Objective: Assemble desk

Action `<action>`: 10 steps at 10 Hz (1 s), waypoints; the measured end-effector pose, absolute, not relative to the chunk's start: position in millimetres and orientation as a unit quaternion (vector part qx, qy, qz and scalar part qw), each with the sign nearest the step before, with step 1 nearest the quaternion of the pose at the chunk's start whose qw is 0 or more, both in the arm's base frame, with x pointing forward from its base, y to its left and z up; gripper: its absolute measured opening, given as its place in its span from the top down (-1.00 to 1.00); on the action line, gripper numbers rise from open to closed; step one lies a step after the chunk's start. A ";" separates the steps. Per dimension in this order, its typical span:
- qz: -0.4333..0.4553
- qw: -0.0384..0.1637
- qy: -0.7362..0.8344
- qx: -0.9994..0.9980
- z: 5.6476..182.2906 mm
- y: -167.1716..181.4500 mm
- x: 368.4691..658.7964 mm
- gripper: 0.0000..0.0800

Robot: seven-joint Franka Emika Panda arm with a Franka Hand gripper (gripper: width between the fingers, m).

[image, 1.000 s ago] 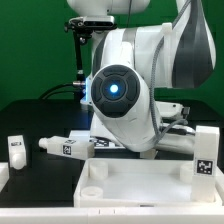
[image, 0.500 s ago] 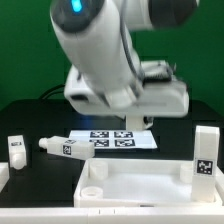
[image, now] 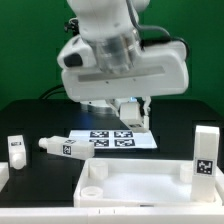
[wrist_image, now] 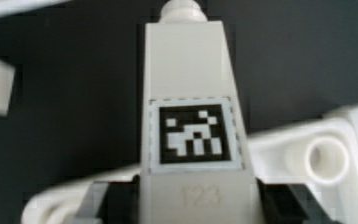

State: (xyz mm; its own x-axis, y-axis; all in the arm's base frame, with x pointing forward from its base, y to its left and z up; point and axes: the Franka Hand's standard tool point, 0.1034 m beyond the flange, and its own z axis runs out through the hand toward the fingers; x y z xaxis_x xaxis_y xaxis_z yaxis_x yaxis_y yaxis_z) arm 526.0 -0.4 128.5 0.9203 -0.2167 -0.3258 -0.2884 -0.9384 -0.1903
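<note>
Tabletop panel: nearest the exterior camera, lying flat with its long axis across the view. Round sockets show at the corners on the exterior view's left.
Right leg: upright at the panel's corner on the exterior view's right, tag facing the camera.
Left leg: on its side, well apart from the panel, near the table edge.
Lying leg: on its side, long axis across the view, narrow end toward the exterior view's left, tag up. Bare black table lies around it.
Marker board: flat, just behind the lying leg.
Gripper: above the marker board's far edge, clenched on the held leg. The dark fingers flank its base, though the wrist view is blurred.
Held leg axis: straight out from the fingers, tapered tip farthest away, tag facing the wrist camera.
</note>
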 end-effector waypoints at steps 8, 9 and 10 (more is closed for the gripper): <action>-0.139 0.042 0.099 -0.984 160.4 -29.7 591.8 0.29; -0.163 0.032 0.102 -0.981 156.0 -31.9 589.3 0.29; -0.199 0.016 0.103 -0.974 156.1 -35.6 589.1 0.29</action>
